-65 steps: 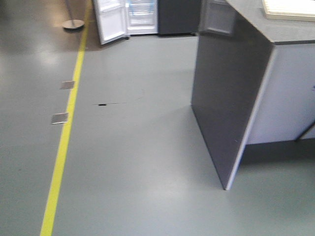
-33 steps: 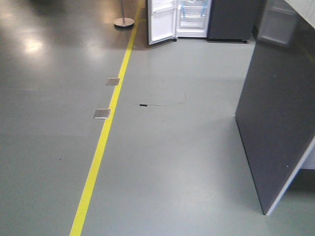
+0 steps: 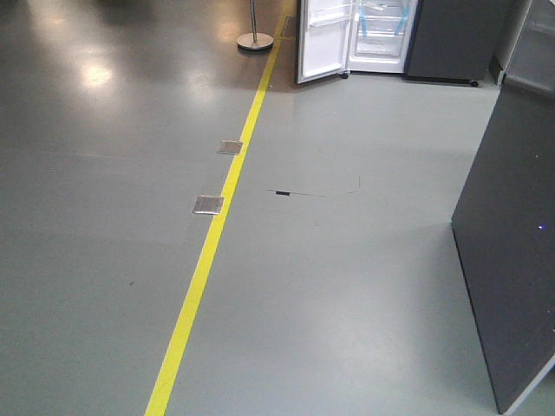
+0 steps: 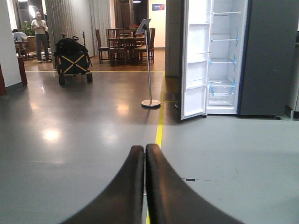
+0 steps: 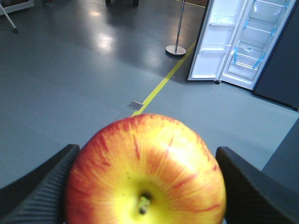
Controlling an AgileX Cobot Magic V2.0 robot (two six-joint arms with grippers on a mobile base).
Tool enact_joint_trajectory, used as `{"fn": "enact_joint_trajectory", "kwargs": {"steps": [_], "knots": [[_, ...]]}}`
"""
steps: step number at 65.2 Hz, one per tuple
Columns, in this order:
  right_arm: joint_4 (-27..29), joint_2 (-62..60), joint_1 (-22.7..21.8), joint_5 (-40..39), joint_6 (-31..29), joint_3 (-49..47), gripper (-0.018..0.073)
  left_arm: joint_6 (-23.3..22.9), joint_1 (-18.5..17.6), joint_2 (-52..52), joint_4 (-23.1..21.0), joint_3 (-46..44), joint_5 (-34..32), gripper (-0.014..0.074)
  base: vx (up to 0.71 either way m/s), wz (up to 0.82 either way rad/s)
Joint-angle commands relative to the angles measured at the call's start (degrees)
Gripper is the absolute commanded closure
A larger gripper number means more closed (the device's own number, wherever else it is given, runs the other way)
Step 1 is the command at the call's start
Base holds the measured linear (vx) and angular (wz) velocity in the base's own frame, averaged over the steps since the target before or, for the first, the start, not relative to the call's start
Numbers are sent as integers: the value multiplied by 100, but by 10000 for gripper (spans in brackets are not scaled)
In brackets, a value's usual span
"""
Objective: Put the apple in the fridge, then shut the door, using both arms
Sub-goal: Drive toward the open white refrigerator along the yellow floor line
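The apple [image 5: 145,170] sits between the 2 fingers [image 5: 39,189] of your right gripper [image 5: 145,186], which is spread about as wide as the fruit and closed against its sides. The stem end faces back at the wrist camera, so the blossom end leads toward whatever you drive at.

Your left gripper [image 4: 144,151] has its 2 fingers pressed together with nothing between them, so that arm is free for the door.

The fridge [image 5: 252,42] lies ahead and off to the right of the apple, well apart from it across bare floor. Its white inside and blue-taped shelves face you. The door [image 5: 219,42] stands swung out on the left edge of the open compartment, tall and narrow, its lining turned toward the shelves.

From the front camera the fridge [image 3: 381,35] shows at the top, right of the yellow floor line [image 3: 217,234], with a dark counter side [image 3: 512,243] close on the right.

I judge this as the approach stage: nothing can be placed until the base closes that gap. Steer right of the line so the apple arm meets the shelves and the left arm ends up beside the door [image 3: 323,43].
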Motion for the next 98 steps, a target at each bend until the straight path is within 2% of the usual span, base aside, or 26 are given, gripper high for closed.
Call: {"fn": "enact_joint_trajectory", "kwargs": {"steps": [1,98], "knots": [[99,-93,-17,-512,-48,-134,455,-12,8,-89,3,-102,-360,603,15,7],[99,-93,-17,-512,-48,-134,455,-12,8,-89,3,-102,-360,603,23,2]]}}
